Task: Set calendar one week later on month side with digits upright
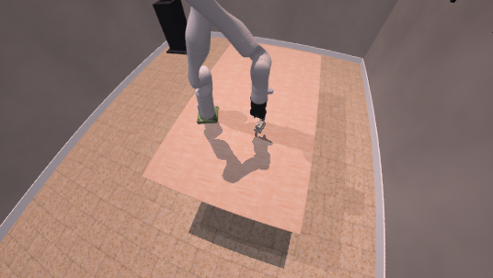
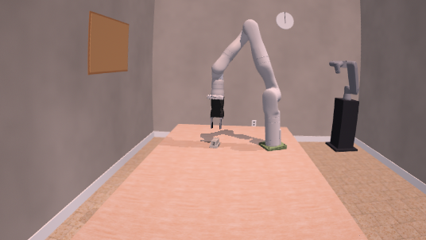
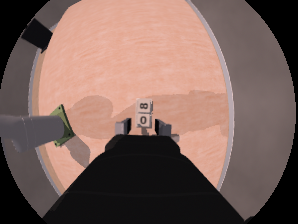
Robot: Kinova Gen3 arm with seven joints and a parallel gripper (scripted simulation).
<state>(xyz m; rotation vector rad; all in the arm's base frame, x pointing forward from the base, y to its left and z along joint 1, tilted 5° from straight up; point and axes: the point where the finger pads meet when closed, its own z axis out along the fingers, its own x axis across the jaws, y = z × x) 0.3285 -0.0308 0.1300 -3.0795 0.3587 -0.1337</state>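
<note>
The small calendar (image 1: 260, 128) (image 2: 214, 143) (image 3: 144, 113), a pale tray with two white digit cubes side by side, stands on the long wooden table (image 1: 276, 193) (image 2: 222, 191) (image 3: 133, 50). I can read the digits 0 and 8 in the wrist view, but no month. My gripper (image 1: 258, 118) (image 2: 215, 126) (image 3: 143, 124) points straight down and hangs a short way above the calendar. It is open and empty, and its fingers frame the calendar in the wrist view.
The arm's green base plate (image 1: 208, 119) (image 2: 273, 146) (image 3: 61, 124) sits on the table close to the calendar. A black pedestal (image 2: 343, 123) (image 1: 170, 23) with a second small arm stands on the tiled floor beyond the table. Walls enclose the room.
</note>
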